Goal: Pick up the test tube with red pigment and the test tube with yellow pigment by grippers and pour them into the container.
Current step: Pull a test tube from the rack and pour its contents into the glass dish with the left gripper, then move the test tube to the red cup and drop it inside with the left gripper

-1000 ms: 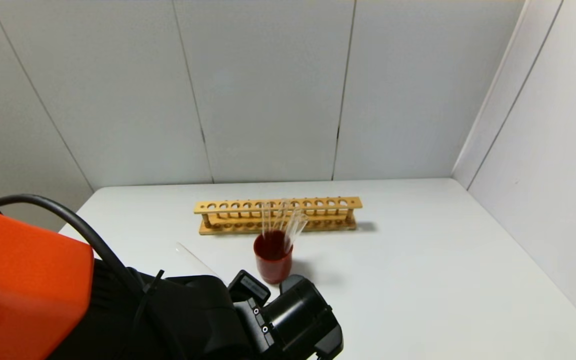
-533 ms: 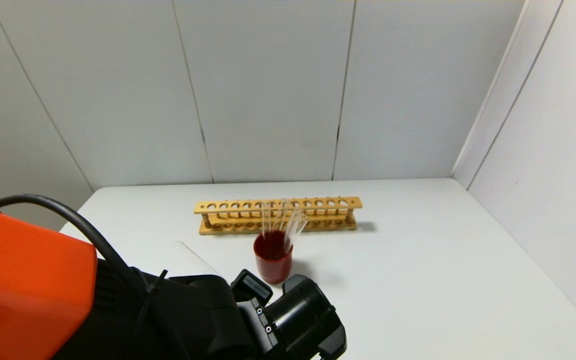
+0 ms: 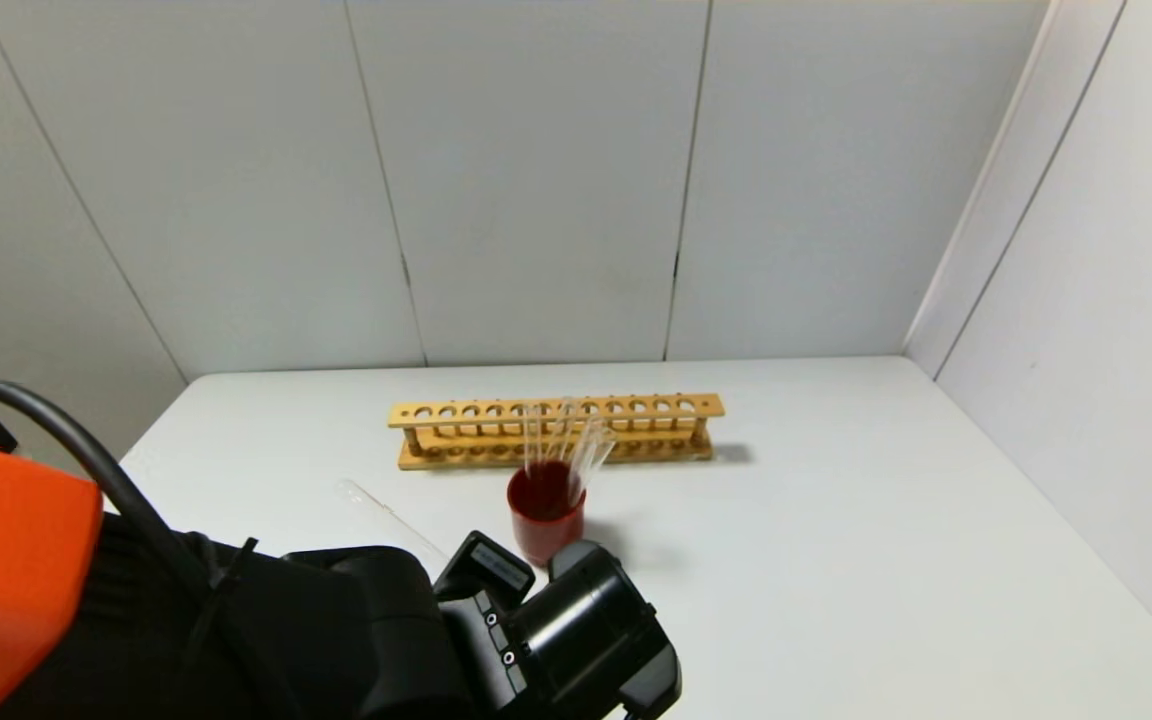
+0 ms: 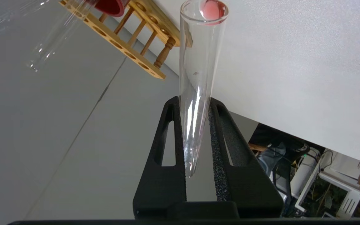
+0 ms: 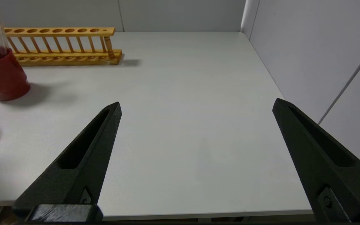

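Head view: high, looking forward and down across the white table (image 3: 836,560) toward the far wall. Left wrist view: close, rolled, looking along its own fingers. Right wrist view: low at the near edge, facing far. All three share the wooden rack (image 3: 556,430) and red cup (image 3: 546,520).

Glass, wood and matt plastic on my screens

Behind the glossy dark-red cup (image 3: 546,523) I see the rack (image 3: 556,430) in pale varnished wood; the test tube with red pigment (image 4: 198,78) is smooth clear glass between rough, foam-like black pads (image 4: 215,143); the table (image 3: 836,560) looks matt white.
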{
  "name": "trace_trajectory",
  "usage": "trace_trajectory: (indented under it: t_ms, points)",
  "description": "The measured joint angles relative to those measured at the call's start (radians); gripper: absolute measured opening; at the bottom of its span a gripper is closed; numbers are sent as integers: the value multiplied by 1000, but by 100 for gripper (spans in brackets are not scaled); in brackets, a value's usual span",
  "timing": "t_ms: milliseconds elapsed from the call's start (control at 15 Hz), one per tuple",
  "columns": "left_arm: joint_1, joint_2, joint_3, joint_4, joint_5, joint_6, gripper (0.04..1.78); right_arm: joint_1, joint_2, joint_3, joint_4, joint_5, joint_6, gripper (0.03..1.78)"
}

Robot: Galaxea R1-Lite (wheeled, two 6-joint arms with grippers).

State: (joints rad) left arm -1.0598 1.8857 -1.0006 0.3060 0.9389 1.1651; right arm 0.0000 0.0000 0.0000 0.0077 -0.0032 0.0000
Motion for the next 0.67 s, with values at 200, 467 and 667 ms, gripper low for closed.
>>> trace_trajectory:
  t_ms: [200, 467, 667]
  points:
    - [1, -57, 42, -70, -9, -24, 30, 0, 0, 0, 0, 0, 0, 170]
    - [16, -140, 110, -156, -70, -174, 30, 0, 0, 0, 0, 0, 0, 170]
    - [40, -185, 137, -165, -123, -375, 30, 0, 0, 0, 0, 0, 0, 170]
